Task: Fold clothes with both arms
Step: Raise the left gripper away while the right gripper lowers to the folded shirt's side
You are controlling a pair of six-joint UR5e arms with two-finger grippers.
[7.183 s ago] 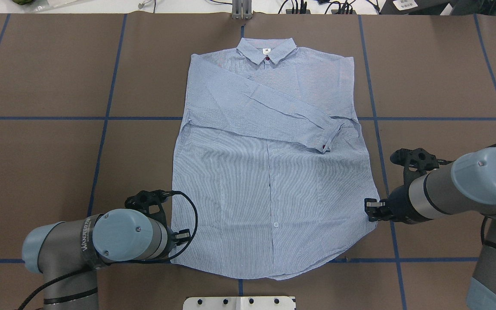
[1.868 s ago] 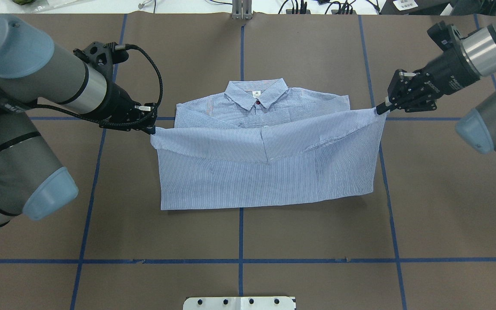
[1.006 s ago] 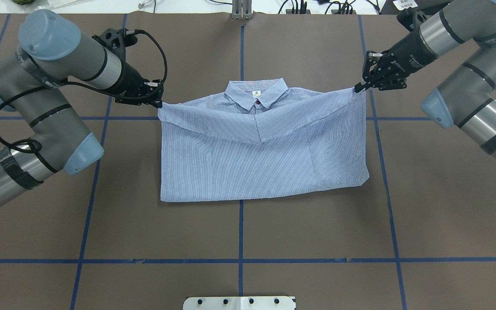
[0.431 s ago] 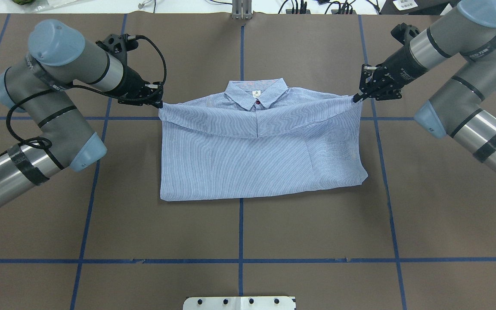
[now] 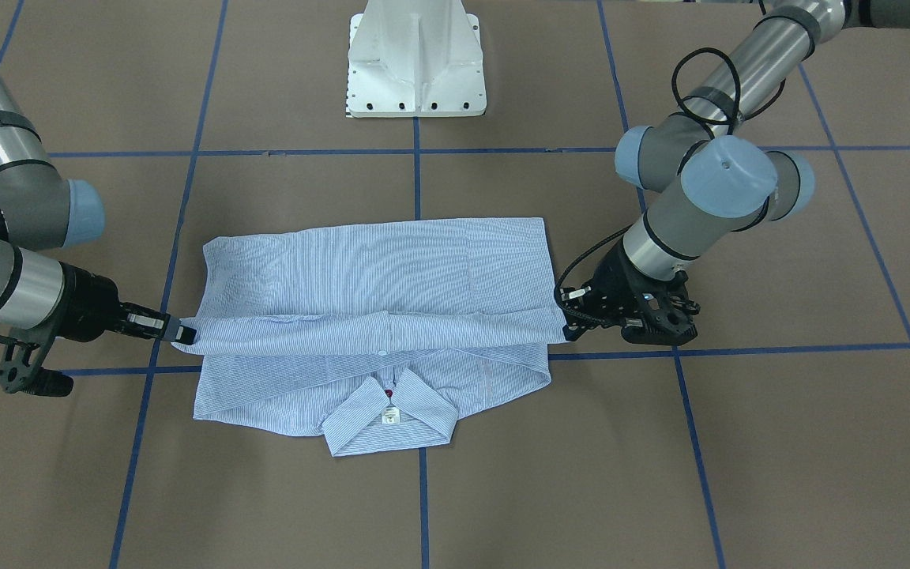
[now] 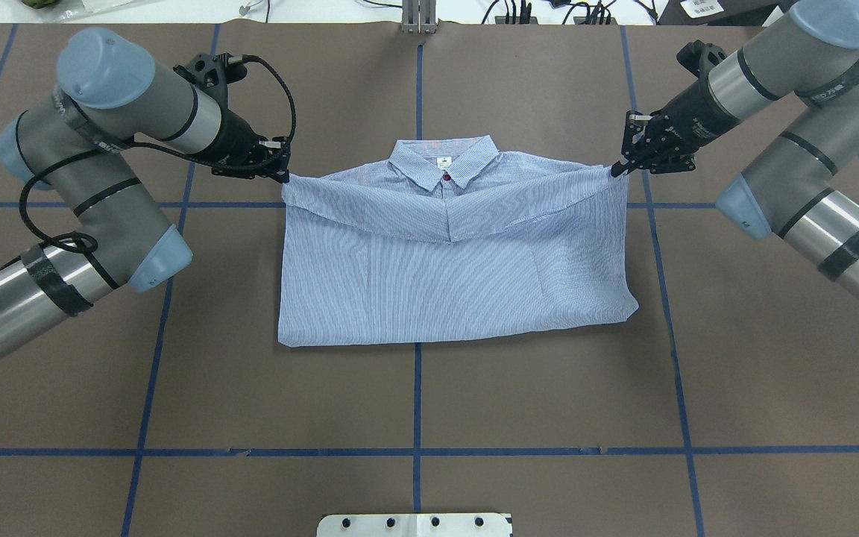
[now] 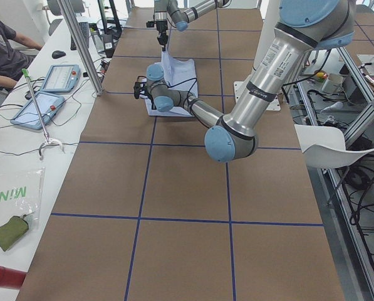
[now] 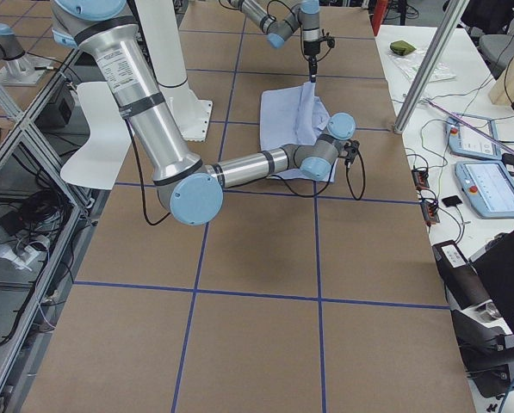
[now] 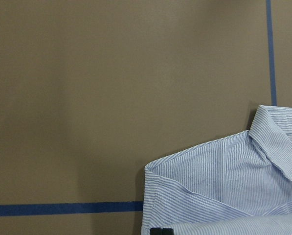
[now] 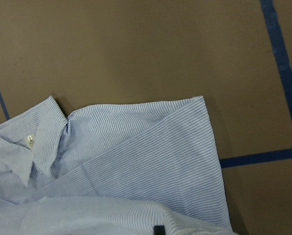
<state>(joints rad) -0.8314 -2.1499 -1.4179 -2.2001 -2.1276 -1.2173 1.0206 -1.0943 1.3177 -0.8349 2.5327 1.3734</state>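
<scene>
The light blue striped shirt [image 6: 452, 268] lies in the middle of the brown table, folded in half with its hem brought up over the chest. Its collar [image 6: 444, 160] and white neck label still show at the far edge. My left gripper [image 6: 281, 176] is shut on the hem's left corner, at the shirt's left shoulder. My right gripper [image 6: 615, 170] is shut on the hem's right corner, at the right shoulder. The front view shows the shirt [image 5: 376, 269], the left gripper [image 5: 567, 329] and the right gripper [image 5: 183, 332], with the hem held just above the cloth. The wrist views show the shirt's shoulder [image 9: 219, 186] and the collar side [image 10: 136, 156].
The white pedestal base [image 5: 415, 55] stands at the robot's side of the table. Blue tape lines [image 6: 414, 451] cross the brown cover. A side bench with tablets [image 7: 46, 94] and a metal pole [image 8: 429, 69] runs along the far edge.
Both grippers took the hem corners at the near side and carried them over to the shoulders, folding the shirt in half. In the last half second the left gripper edged slightly inward.
</scene>
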